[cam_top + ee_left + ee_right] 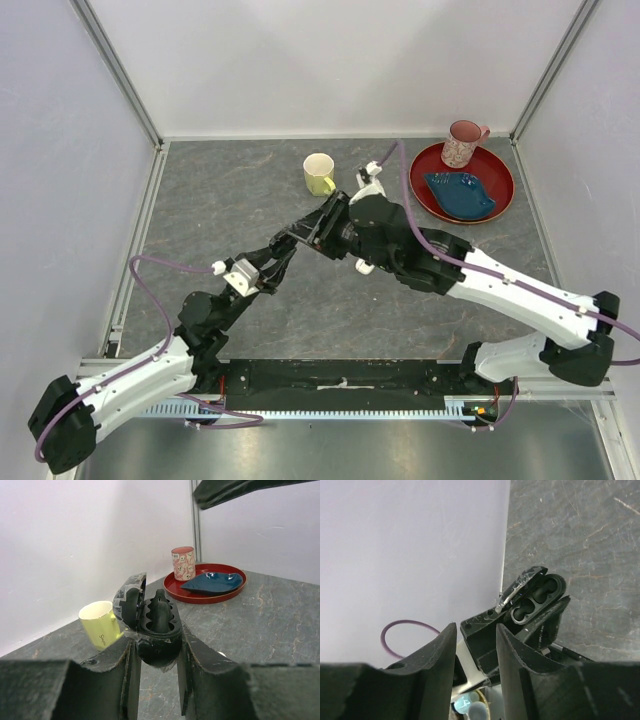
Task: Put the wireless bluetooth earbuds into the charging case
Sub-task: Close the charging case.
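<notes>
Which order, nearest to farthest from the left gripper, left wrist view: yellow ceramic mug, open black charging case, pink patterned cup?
1. Open black charging case, held in the left gripper.
2. Yellow ceramic mug, just beyond, left of frame.
3. Pink patterned cup, far back on the red tray.

Black charging case, glossy and scuffed, clamped upright between the fingers of the left gripper, poking out above their tips. Lid hinged open, leaning back to the left. Standing in one well, probably a black earbud.
</notes>
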You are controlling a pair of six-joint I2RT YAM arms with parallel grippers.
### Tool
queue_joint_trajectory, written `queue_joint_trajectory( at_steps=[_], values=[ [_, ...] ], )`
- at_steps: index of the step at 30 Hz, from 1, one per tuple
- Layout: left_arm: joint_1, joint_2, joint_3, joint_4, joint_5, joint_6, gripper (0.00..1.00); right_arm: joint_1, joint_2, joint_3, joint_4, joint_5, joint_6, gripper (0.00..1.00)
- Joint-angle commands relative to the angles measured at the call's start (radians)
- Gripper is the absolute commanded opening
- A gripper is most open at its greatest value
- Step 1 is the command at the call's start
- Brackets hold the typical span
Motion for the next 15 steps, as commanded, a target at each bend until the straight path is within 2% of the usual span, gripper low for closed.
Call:
queue_joint_trajectory(
  at_steps=[1, 2, 3, 8, 15],
  values=[
    [-0.005, -0.047, 0.047, 0.012, -0.016, -0.052, 0.02, 0.005, -0.122, -0.087, 0.18, 0.061, -0.18, 0.44],
    [-0.003, -0.057, 0.053, -0.008, -0.005, -0.062, 0.02, 0.003, -0.139, -0.112, 0.191, 0.069, -0.206, 0.45],
    [-0.005, -0.085, 0.06, -0.031, 0.004, -0.071, 0.02, 0.003, -0.167, -0.123, 0.198, 0.075, -0.264, 0.53],
    [-0.005, -0.172, 0.078, -0.151, 0.082, -0.157, 0.02, 0.001, -0.189, -0.12, 0.203, 0.057, -0.438, 0.7],
    [-0.003, -0.229, 0.139, -0.298, 0.28, -0.256, 0.02, -0.002, -0.115, -0.059, 0.169, -0.084, -0.578, 0.75]
  ],
)
